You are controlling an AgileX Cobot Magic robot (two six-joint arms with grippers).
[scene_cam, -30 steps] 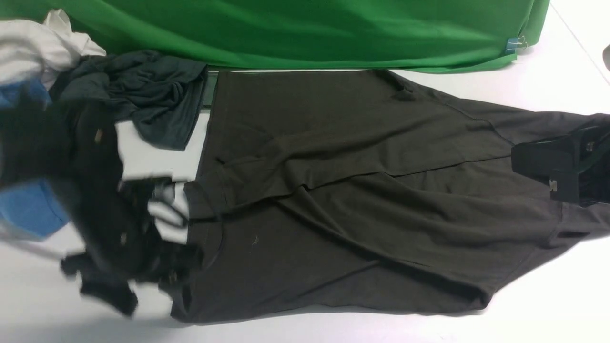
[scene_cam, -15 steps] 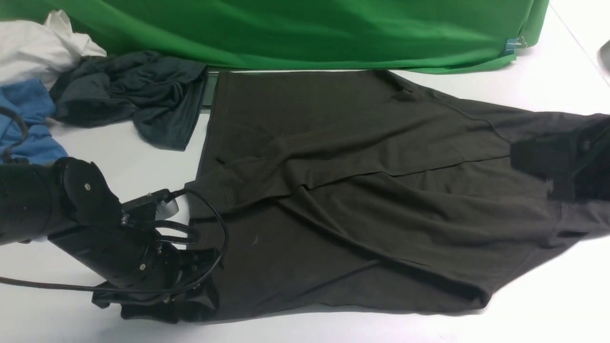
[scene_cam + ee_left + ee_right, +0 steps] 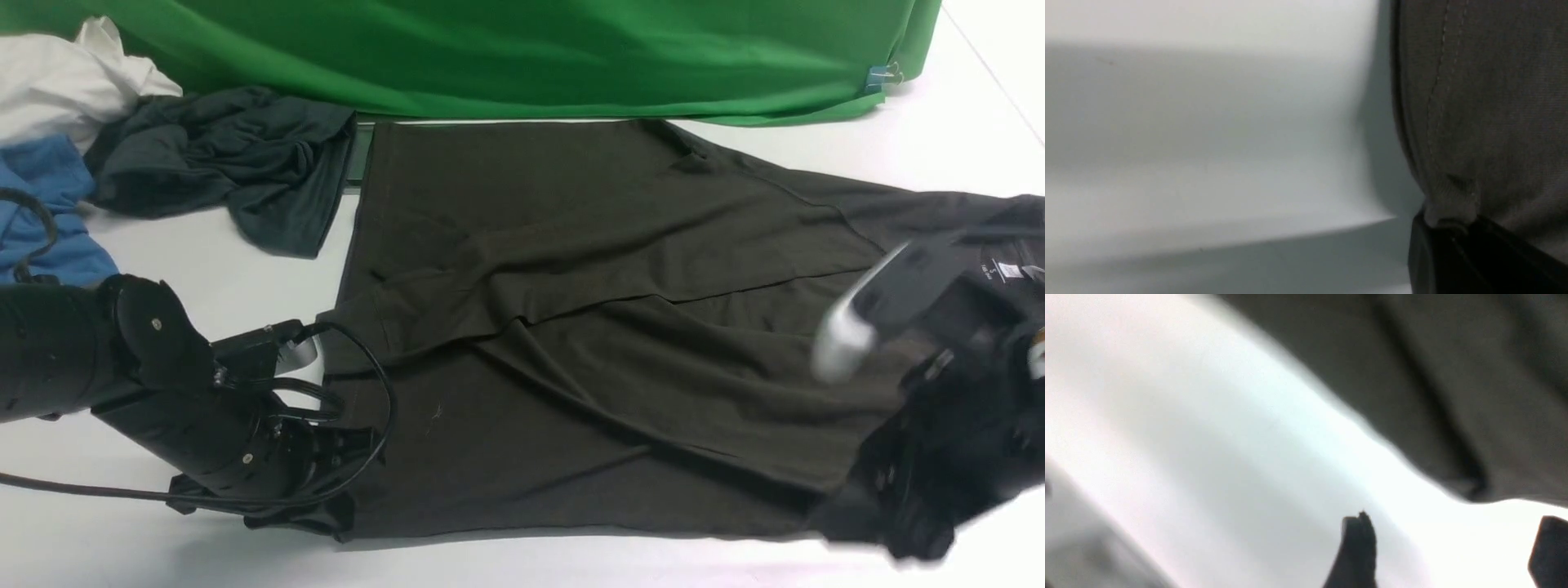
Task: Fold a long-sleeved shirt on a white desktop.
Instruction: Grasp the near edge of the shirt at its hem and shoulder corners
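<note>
On the white table (image 3: 490,565), smooth and matte, I observe the long-sleeved shirt (image 3: 522,408), dark olive-brown and knit, spread broadly but creased, a diagonal fold crossing its body, its near-left corner bunched and pinched in my left end effector (image 3: 1453,241), and a small white label visible toward the right.

The pinched corner of the dark olive-brown knit long-sleeved shirt (image 3: 1498,122) is hidden between the left gripper's (image 3: 1447,234) dark jaws. In the front view, motion blurs the black right gripper (image 3: 882,531), which covers cloth behind its jaws. Its wrist view cuts both fingers (image 3: 1357,555) off and blurs the shirt beyond them.
</note>
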